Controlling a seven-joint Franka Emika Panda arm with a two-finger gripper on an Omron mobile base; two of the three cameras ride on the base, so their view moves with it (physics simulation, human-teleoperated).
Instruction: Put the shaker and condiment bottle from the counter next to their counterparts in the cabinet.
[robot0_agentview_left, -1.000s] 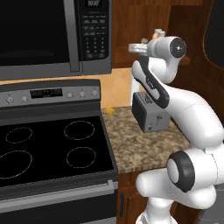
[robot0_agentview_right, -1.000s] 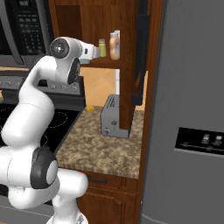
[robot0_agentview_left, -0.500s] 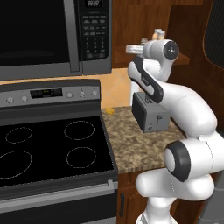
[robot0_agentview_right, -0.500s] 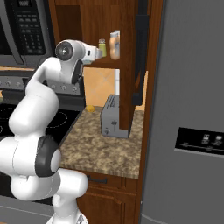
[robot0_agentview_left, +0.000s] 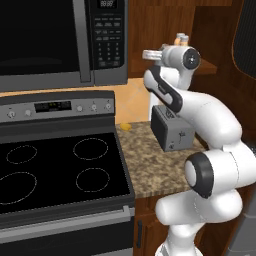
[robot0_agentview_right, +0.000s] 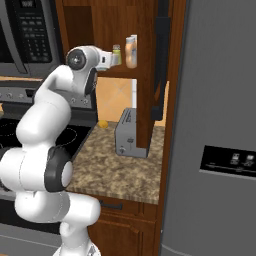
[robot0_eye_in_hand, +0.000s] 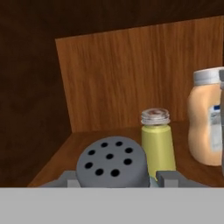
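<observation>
jaws (robot0_eye_in_hand: 117, 177): grasping the shaker (robot0_eye_in_hand: 113, 162) | ahead of jaws: yellow-green shaker (robot0_eye_in_hand: 158, 140) close, orange bottle (robot0_eye_in_hand: 209, 122) beside | risk: pushing deeper may topple them

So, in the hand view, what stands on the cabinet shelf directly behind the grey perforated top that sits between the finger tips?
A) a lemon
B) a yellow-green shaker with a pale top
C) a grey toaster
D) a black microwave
B: behind the shaker held between the finger tips, the yellow-green shaker stands on the cabinet shelf, with the pale-orange bottle further to its side.
</observation>
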